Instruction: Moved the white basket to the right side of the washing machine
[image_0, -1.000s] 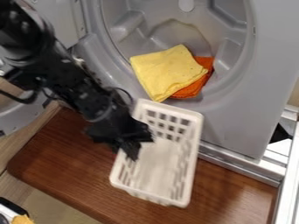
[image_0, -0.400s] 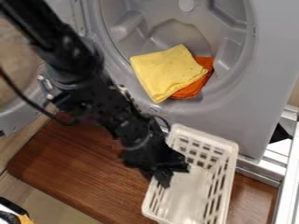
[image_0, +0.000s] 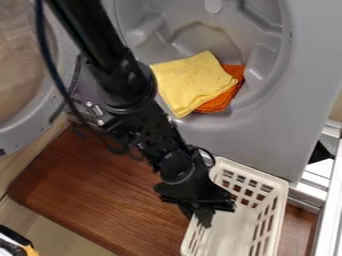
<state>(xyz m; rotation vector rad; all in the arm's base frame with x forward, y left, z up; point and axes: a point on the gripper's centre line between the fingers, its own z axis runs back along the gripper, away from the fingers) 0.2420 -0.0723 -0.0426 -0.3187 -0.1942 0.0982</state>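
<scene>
White plastic basket (image_0: 237, 230): right under the gripper's (image_0: 202, 218) tips; looks light, fairly stiff, thin rim's the hold!
Gripper: nearly closed, apparently pinching the basket's side wall!

White rectangular plastic basket (image_0: 234, 235), slotted walls: empty, opening upward, near right end of counter (image_0: 87, 190). Grey round-mouthed washing machine (image_0: 260, 135): door open, at counter's rear edge.

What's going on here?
Robot's gripper has the white basket by its left rim, over the right end of the brown board, near the washer's lower right. Can't tell if the basket is touching down. Yellow cloth and orange cloth lie in the washer's opening.
</scene>
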